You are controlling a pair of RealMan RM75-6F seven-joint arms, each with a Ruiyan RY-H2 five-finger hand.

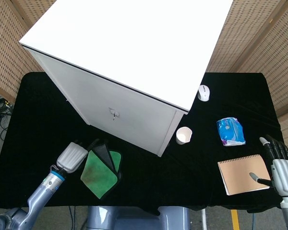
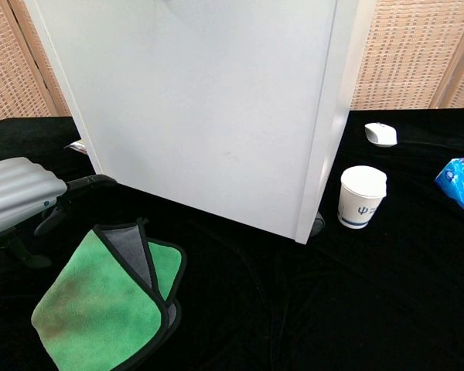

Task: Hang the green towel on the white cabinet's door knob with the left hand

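So over on the left, the left hand (image 1: 71,156) is hovering low over the black counter (image 1: 38,110), right beside the green towel (image 1: 101,168); its fingers point toward the cabinet and don't seem to hold anything, but honestly I can't tell from here whether they're spread or curled. In the chest view that same hand (image 2: 19,193) sits just up and left of the towel (image 2: 100,301), close to its edge.

The towel's lying folded on the counter in front of the white cabinet (image 1: 129,57), green side up with a grey layer and black trim peeking out at the top; it's below and a bit left of the little door knob (image 1: 114,114), not on it.

Moving right: a paper cup (image 1: 183,135) stands by the cabinet's front corner; a white mouse (image 1: 203,92) is further back; a blue packet (image 1: 230,131) lies near the right side; a brown spiral notebook (image 1: 243,174) is below it.

Far right, the right hand (image 1: 281,167) hovers well above the counter edge, fingers spread and holding nothing, thumb tip over the notebook's corner.
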